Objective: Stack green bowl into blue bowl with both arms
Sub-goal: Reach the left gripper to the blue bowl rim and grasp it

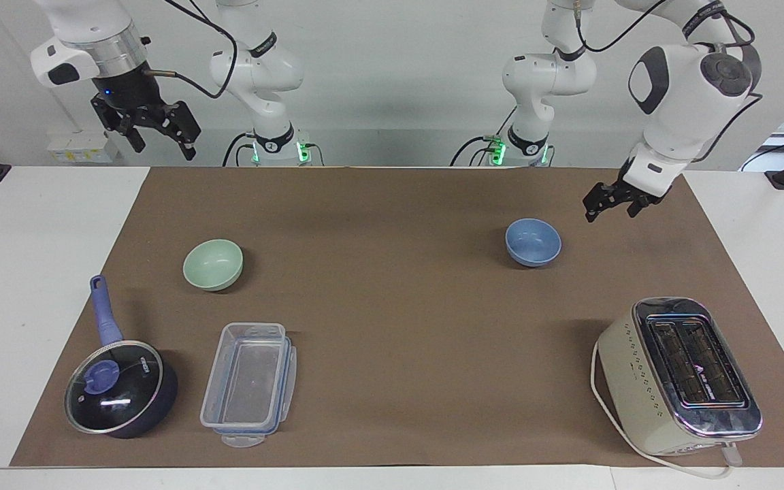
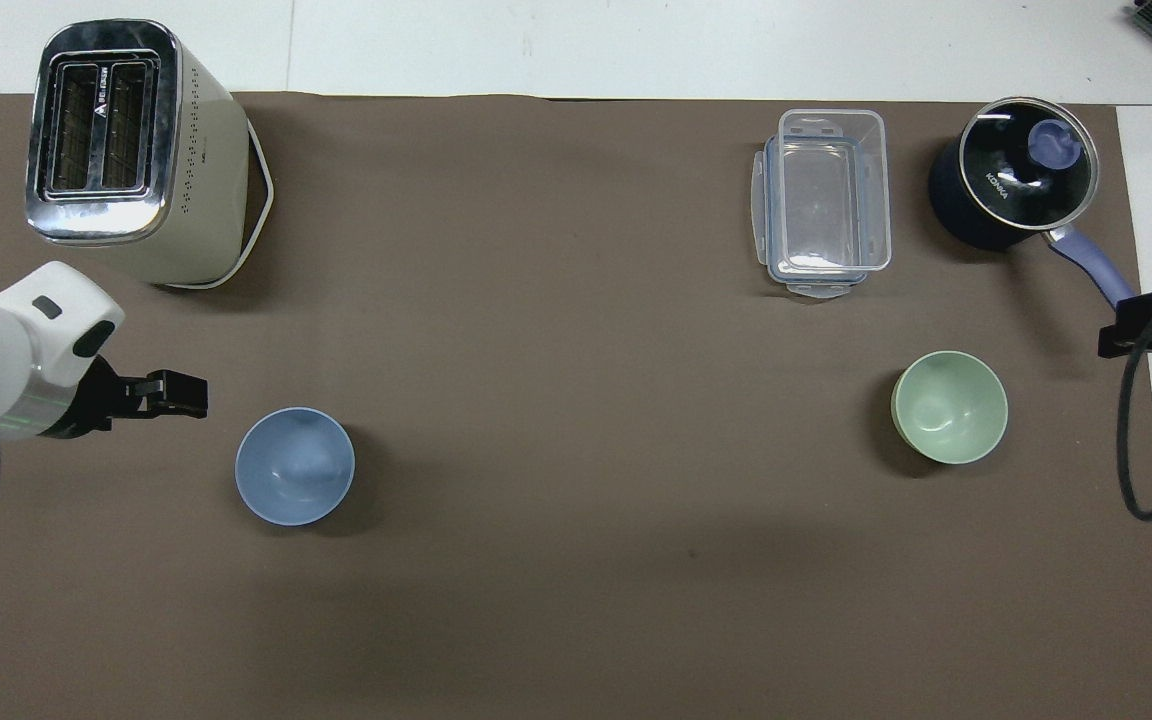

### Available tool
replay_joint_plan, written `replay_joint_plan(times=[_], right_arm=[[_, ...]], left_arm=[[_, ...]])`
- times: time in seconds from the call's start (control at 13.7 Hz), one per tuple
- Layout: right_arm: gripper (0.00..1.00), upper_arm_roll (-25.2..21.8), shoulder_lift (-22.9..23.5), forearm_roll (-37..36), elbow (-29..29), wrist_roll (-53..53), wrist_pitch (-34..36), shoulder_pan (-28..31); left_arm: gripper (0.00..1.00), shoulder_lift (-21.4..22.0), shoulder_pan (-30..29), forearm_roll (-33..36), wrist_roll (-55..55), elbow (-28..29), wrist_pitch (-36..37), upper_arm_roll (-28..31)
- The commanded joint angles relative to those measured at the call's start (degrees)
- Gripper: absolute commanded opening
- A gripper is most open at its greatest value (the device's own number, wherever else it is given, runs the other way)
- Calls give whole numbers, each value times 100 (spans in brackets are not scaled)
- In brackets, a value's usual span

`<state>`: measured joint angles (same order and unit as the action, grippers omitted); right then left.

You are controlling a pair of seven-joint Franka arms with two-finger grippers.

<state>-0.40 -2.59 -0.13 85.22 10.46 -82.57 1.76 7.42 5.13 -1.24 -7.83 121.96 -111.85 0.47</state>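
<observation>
The small round matte medium-blue bowl (image 1: pixel 533 242) sits upright and empty on the brown paper mat (image 1: pixel 399 306) that covers the white table (image 1: pixel 31 286), and serves here as the landmark. Well apart from the blue bowl, toward the right arm's end of the table and at about the same distance from the robots, stands the small round pale mint-green bowl (image 1: pixel 213 265), also upright and empty, so the two bowls are not yet stacked. The left arm's black two-finger gripper (image 1: pixel 611 201) hangs in the air above the mat just beside the blue bowl, on the side toward the left arm's end of the table, without touching it; its fingers are spread apart and hold nothing. The right arm's black two-finger gripper (image 1: pixel 155 135) is raised high near its own end of the table, far from the blue bowl and clear of the green bowl, with its fingers likewise spread and empty. Farther from the robots than the blue bowl, toward the left arm's end, stands a cream two-slot toaster with a chrome top (image 1: pixel 679 374). Farther from the robots than the green bowl lie a clear rectangular plastic container (image 1: pixel 249 384) and, beside it, a dark lidded pot with a blue handle (image 1: pixel 120 388).
</observation>
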Motion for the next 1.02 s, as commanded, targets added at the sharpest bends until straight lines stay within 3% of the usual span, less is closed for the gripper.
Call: replay_joint_plan(times=[0.0, 0.29, 0.58, 0.95], right_arm=[[100, 22, -5, 136, -23, -71, 21, 79], [100, 22, -14, 136, -15, -53, 21, 79], [100, 22, -14, 136, -15, -53, 21, 79], [100, 14, -23, 136, -6, -53, 21, 79]], left_arm=[[100, 304, 215, -139, 53, 889, -862, 49], [100, 252, 365, -341, 53, 1636, -1802, 50], [100, 243, 480, -798, 106, 1989, -2059, 41], [100, 156, 524, -816, 246, 2227, -2138, 50]])
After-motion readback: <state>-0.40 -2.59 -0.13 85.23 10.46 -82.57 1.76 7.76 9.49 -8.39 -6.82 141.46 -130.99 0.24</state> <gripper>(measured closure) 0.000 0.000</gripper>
